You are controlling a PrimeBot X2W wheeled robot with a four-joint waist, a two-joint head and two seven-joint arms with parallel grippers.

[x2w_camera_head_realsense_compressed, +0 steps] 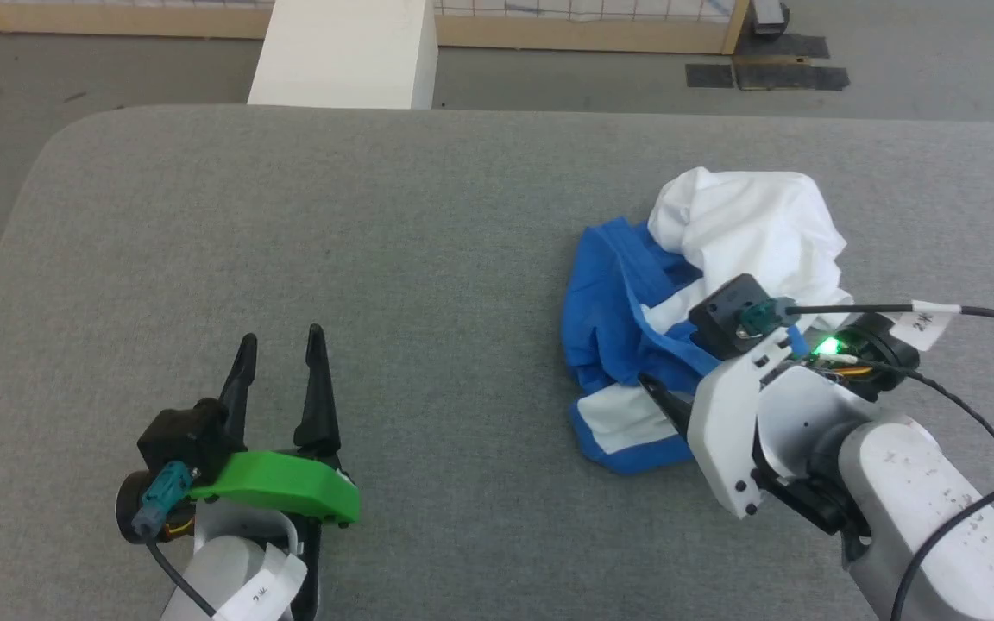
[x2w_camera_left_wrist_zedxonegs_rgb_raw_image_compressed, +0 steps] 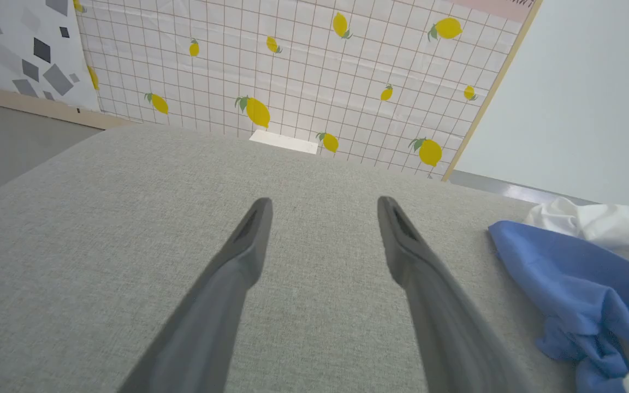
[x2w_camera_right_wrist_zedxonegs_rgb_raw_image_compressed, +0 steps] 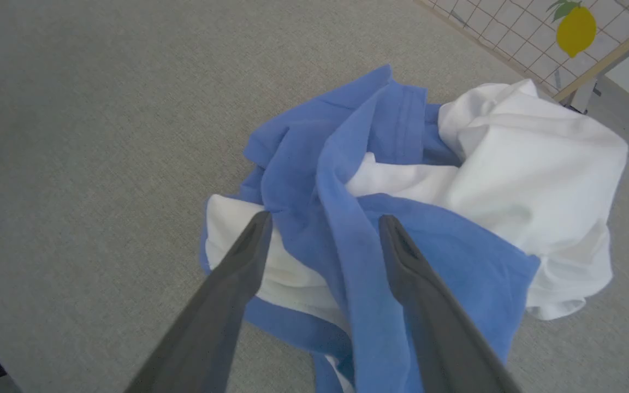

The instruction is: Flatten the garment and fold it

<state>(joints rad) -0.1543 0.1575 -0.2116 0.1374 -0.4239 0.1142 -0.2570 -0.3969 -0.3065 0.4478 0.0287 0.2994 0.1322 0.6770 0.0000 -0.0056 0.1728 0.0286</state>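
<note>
Garment of soft white cloth with bright blue sleeves (x2w_camera_head_realsense_compressed: 635, 328) lies crumpled in a heap on the right side of the grey fabric-covered surface (x2w_camera_head_realsense_compressed: 376, 259). Right gripper (x2w_camera_right_wrist_zedxonegs_rgb_raw_image_compressed: 322, 221) hangs at its near edge, 2 dark fingers spread wide astride a blue fold, gripping nothing. Left gripper (x2w_camera_head_realsense_compressed: 281, 341), equally wide and empty, sits over bare fabric well to the left.

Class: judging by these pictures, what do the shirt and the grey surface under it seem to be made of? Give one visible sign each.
The shirt: soft matte cloth, probably cotton or a blend; it lies crumpled in loose folds. The grey surface: matte woven upholstery-like fabric; a fine weave shows.
</note>
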